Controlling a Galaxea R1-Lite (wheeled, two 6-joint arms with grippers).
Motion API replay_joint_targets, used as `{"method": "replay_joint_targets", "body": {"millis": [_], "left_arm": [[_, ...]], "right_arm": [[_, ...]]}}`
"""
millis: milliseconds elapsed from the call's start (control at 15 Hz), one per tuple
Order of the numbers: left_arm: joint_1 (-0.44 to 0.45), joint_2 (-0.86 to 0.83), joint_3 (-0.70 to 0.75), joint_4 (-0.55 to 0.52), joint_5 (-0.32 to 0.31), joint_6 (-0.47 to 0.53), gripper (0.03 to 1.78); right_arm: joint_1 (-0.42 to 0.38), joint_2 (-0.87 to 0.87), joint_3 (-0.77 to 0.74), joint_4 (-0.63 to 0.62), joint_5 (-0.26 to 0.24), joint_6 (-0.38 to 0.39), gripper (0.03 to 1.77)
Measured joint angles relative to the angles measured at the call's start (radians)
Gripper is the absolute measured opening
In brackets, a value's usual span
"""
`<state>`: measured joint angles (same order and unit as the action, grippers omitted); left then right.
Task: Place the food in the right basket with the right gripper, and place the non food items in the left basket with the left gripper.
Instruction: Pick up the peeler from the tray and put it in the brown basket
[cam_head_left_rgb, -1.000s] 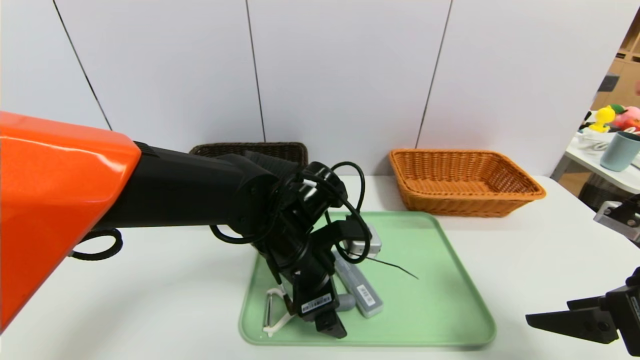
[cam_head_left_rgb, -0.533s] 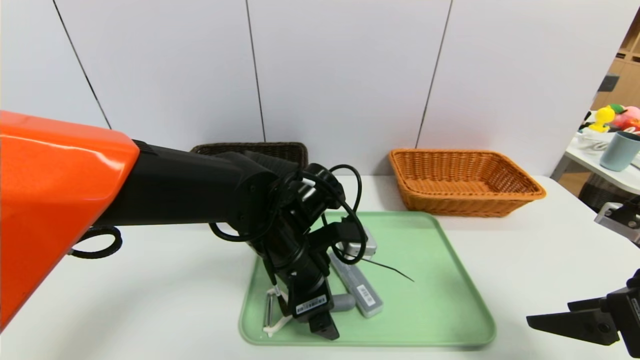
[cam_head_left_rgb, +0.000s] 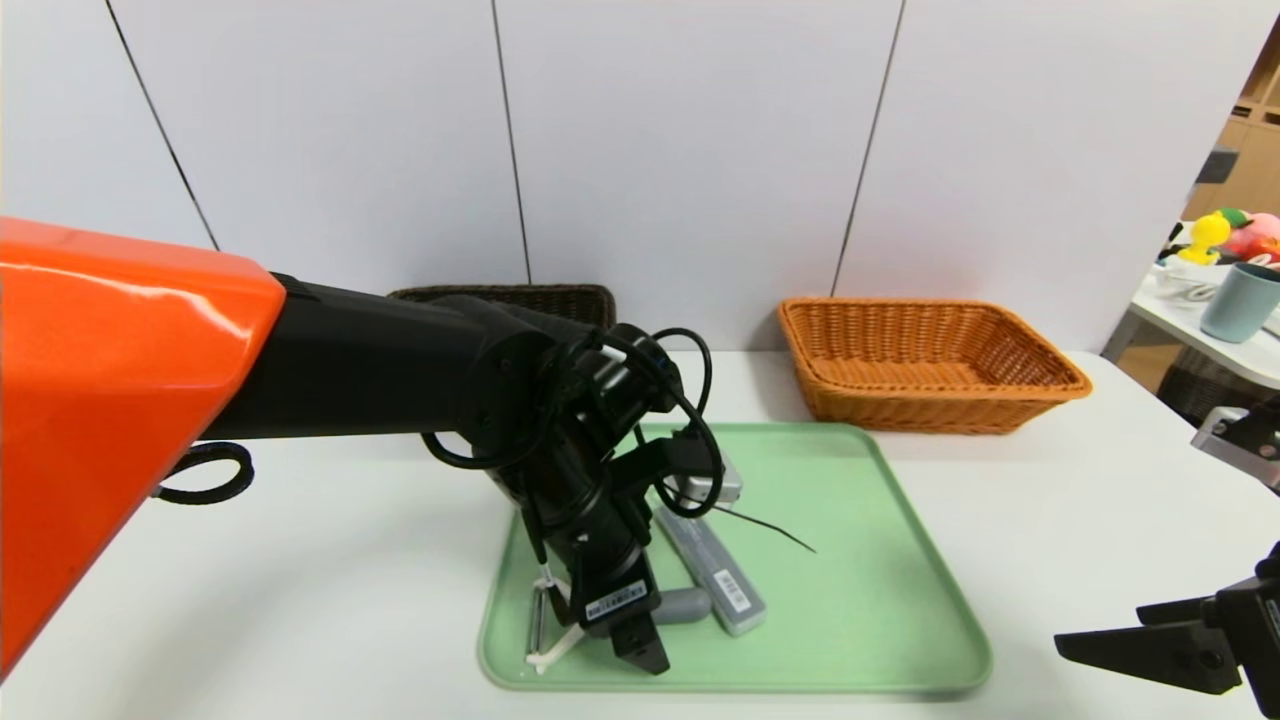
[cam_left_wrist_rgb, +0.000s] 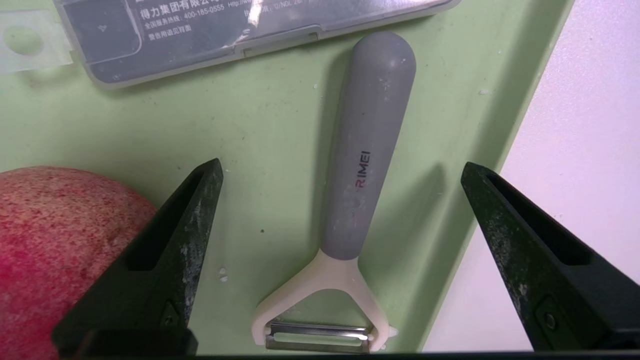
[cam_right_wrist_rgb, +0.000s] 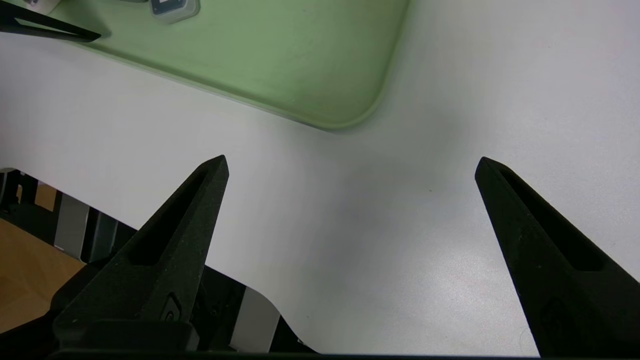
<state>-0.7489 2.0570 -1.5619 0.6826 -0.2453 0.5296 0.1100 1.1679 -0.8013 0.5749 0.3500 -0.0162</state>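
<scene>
The peeler (cam_left_wrist_rgb: 367, 150), its grey handle joined to a white Y-shaped head with a metal blade, lies on the green tray (cam_head_left_rgb: 850, 600), in the near part of the tray on the robot's left. The left gripper (cam_left_wrist_rgb: 342, 167) is above it with its jaws spread wide, one on either side of the handle and nothing gripped between them. On the handle runs dark and red lettering, and the blade sits across the fork of the head

Beside the peeler on the tray is a slim grey case (cam_head_left_rgb: 712, 565) with a white barcode label; one end of it is near the rounded end of the peeler's handle. The pinkish-red peach (cam_left_wrist_rgb: 60, 250) shows in the left wrist view, partly behind one jaw of the left gripper — whether the two touch, I cannot tell. Farther back on the tray, a silver-grey object (cam_head_left_rgb: 722, 484) is partly hidden by the left arm and its looped cables

The right gripper (cam_right_wrist_rgb: 352, 167) is parked over the white table (cam_head_left_rgb: 1040, 520), off to the right of the tray, its jaws wide apart and holding nothing. Behind the tray are two wicker baskets — the orange-tan basket (cam_head_left_rgb: 930, 405) on the right, the dark brown basket (cam_head_left_rgb: 540, 295) on the left, largely hidden behind the left arm
</scene>
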Motion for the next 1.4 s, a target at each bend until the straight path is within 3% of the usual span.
{"method": "replay_joint_targets", "body": {"millis": [533, 733, 1000, 1067, 1400], "left_arm": [[0.002, 0.013, 0.001, 0.0, 0.0, -0.01, 1.66], [0.002, 0.014, 0.001, 0.0, -0.001, -0.01, 1.16], [0.001, 0.01, 0.004, 0.003, -0.002, -0.009, 0.67], [0.002, 0.006, 0.007, 0.003, -0.001, -0.009, 0.27], [0.001, -0.028, 0.021, 0.013, -0.002, -0.013, 0.27]], "right_arm": [[0.0, -0.002, 0.0, 0.0, -0.001, 0.0, 1.71], [0.0, -0.003, 0.0, 0.0, -0.001, 0.0, 1.71], [0.0, -0.004, 0.0, 0.0, -0.001, 0.0, 1.71], [0.0, -0.004, 0.0, 0.0, -0.001, 0.0, 1.71], [0.0, -0.005, 0.003, 0.0, 0.0, 0.0, 1.71]]}}
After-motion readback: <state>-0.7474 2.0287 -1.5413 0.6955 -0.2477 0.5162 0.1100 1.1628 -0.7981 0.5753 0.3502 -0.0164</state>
